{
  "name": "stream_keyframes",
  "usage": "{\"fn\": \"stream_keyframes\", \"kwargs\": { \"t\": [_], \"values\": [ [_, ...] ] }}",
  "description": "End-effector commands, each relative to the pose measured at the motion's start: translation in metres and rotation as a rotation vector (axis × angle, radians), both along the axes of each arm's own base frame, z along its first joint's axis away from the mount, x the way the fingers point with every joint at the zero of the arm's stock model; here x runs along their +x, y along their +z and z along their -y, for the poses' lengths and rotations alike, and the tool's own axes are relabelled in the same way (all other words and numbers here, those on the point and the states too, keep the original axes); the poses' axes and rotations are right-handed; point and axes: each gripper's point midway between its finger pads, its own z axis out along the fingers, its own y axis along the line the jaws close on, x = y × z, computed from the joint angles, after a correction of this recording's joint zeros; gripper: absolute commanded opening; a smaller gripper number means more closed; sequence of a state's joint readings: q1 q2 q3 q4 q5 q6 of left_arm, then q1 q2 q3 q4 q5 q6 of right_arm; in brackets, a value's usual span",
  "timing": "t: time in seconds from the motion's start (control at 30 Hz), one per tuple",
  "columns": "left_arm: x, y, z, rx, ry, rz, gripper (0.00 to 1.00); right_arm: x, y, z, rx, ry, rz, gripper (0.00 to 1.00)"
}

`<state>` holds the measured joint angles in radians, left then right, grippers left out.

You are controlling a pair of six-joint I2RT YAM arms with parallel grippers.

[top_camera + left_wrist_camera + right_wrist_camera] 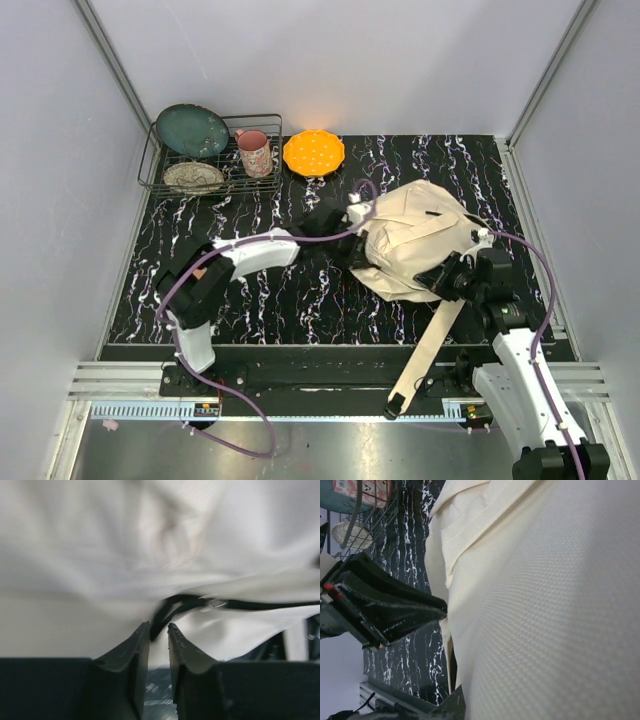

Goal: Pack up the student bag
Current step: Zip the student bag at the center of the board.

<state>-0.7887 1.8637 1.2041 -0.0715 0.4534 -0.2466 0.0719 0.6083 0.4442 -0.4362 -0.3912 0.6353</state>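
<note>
The student bag (420, 240), a cream canvas backpack, lies on the right half of the black marbled table. A long cream strap (428, 345) runs off its near side over the table's front edge. My left gripper (350, 215) is at the bag's left edge. In the left wrist view the left gripper (159, 626) is nearly shut, with a black zipper pull (172, 605) loose between its tips. My right gripper (455, 275) is at the bag's near right edge. In the right wrist view the right gripper (449, 652) has its jaws shut on a fold of the bag (545, 605).
A wire rack (212, 152) at the back left holds a teal plate (192, 130), a patterned bowl (193, 177) and a pink mug (255, 153). An orange plate (313, 152) lies beside it. Grey walls close in on the table at the left, back and right.
</note>
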Motion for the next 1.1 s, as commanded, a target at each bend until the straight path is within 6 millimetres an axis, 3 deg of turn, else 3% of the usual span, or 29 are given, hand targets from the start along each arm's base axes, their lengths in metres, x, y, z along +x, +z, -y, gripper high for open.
{"fn": "stream_keyframes", "kwargs": {
  "t": [0.0, 0.03, 0.07, 0.1, 0.23, 0.43, 0.57, 0.6, 0.63, 0.67, 0.7, 0.8, 1.0, 1.07],
  "values": [
    [0.065, 0.007, -0.104, 0.148, 0.339, 0.138, 0.51, 0.006, 0.031, -0.027, 0.046, 0.232, 0.158, 0.00],
    [0.065, 0.023, -0.099, 0.088, 0.351, 0.154, 0.60, 0.008, 0.018, -0.028, 0.050, 0.251, 0.091, 0.00],
    [0.060, 0.031, -0.099, 0.061, 0.349, 0.159, 0.76, 0.006, 0.015, -0.033, 0.064, 0.293, 0.073, 0.00],
    [0.059, 0.057, -0.100, 0.012, 0.360, 0.202, 0.83, 0.008, 0.013, -0.034, 0.053, 0.307, 0.065, 0.00],
    [0.051, 0.088, -0.112, -0.001, 0.372, 0.255, 0.99, 0.010, 0.007, -0.046, 0.044, 0.361, 0.041, 0.00],
    [0.045, 0.112, -0.121, -0.020, 0.385, 0.301, 0.99, -0.003, -0.003, -0.074, 0.078, 0.500, -0.013, 0.01],
    [0.038, 0.121, -0.124, -0.030, 0.386, 0.297, 0.99, -0.007, 0.013, -0.080, 0.115, 0.528, 0.016, 0.25],
    [0.036, 0.128, -0.125, -0.049, 0.387, 0.307, 0.99, -0.010, 0.016, -0.079, 0.109, 0.527, 0.009, 0.55],
    [0.034, 0.130, -0.125, -0.060, 0.391, 0.298, 0.99, -0.011, 0.019, -0.077, 0.102, 0.520, 0.005, 0.61],
    [0.032, 0.134, -0.125, -0.072, 0.392, 0.300, 0.99, -0.005, 0.029, -0.075, 0.081, 0.496, 0.023, 0.65],
    [0.030, 0.140, -0.126, -0.084, 0.397, 0.303, 0.99, -0.012, 0.030, -0.072, 0.070, 0.488, -0.005, 0.72],
    [0.025, 0.150, -0.130, -0.101, 0.414, 0.294, 0.99, -0.014, 0.049, -0.062, 0.037, 0.423, 0.003, 0.81],
    [0.026, 0.177, -0.137, -0.088, 0.438, 0.322, 0.99, -0.016, 0.080, -0.032, -0.075, 0.236, 0.022, 0.85],
    [0.030, 0.191, -0.136, -0.095, 0.435, 0.351, 0.99, -0.003, 0.085, -0.006, -0.146, 0.059, 0.013, 0.88]
  ]
}}
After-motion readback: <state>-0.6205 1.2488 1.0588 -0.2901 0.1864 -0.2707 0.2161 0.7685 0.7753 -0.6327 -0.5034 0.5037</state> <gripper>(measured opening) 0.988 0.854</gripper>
